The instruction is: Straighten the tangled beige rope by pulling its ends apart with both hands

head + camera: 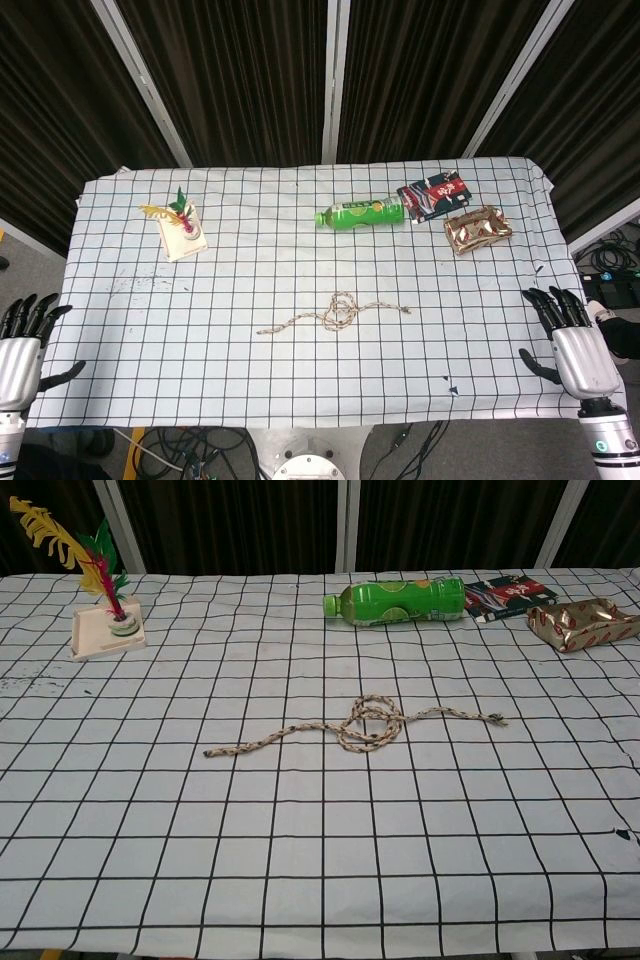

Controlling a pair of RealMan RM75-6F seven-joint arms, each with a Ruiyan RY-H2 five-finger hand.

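A beige braided rope [338, 313] lies near the middle of the checked tablecloth, looped into a loose knot [372, 723] with one end trailing left [212, 751] and the other right [497, 719]. My left hand [22, 346] hangs at the table's left edge, fingers spread, holding nothing. My right hand [572, 340] sits at the right edge, fingers apart and empty. Both hands are far from the rope and show only in the head view.
A green bottle [361, 214] lies on its side at the back. Beside it are a dark snack packet [433, 194] and a shiny red-gold packet [477, 229]. A feathered shuttlecock on a beige tray [182, 229] stands back left.
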